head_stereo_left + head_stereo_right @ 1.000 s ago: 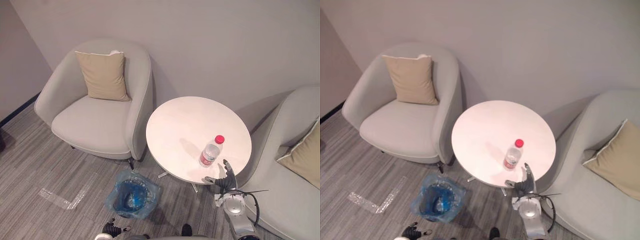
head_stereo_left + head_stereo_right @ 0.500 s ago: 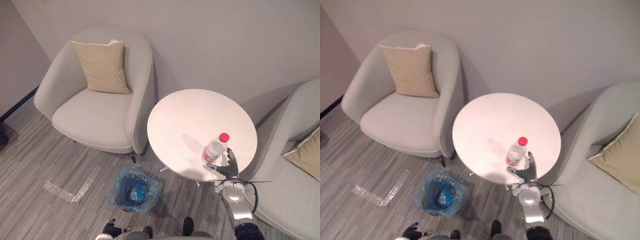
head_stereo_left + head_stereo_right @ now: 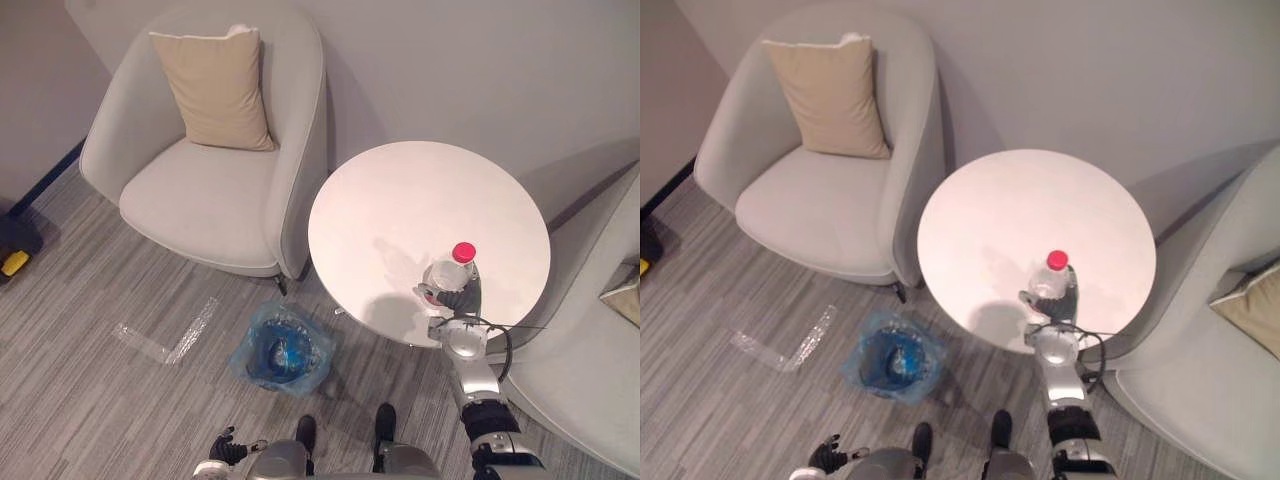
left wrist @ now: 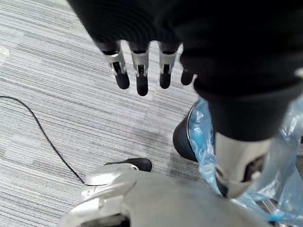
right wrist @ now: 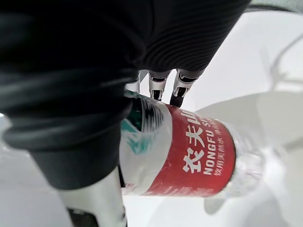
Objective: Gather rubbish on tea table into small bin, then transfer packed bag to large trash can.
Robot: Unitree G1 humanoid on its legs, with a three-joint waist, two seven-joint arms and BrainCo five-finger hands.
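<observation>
The bottle [image 3: 443, 279] stands near the table [image 3: 360, 200] edge at 4 o'clock, with the right hand [image 3: 467, 300] at its middle; I cannot tell if it grips. It looks light, slippery and squashy, so hold the label part gently. The bin [image 3: 262, 332] sits on open floor at 7 o'clock; the left hand [image 4: 141, 78] hangs open.

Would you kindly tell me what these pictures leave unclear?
Contents of the small bin: too small in the eye views; partly behind the left hand in the left wrist view.
Base of the bottle: hidden by the right hand in the eye views.
Part of the cushion: cut off by the left eye view's edge.
</observation>
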